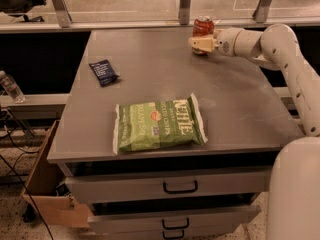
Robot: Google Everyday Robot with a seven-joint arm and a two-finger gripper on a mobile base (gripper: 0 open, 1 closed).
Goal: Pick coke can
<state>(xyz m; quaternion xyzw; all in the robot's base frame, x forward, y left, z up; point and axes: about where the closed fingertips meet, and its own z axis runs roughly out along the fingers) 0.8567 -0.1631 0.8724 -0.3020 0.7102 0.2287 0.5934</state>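
The coke can [202, 26] is a small red can with a silver top. It stands upright at the far edge of the grey table [150, 79], right of centre. My gripper [199, 44] reaches in from the right on a white arm. Its fingertips sit right in front of the can's lower half. I cannot tell whether they touch the can.
A green chip bag [157, 124] lies flat near the table's front edge. A small dark blue packet [103, 72] lies at the left. Metal posts [185, 4] stand just behind the table's far edge. Drawers [170, 186] are below the tabletop. A cardboard box [47, 194] stands on the floor at left.
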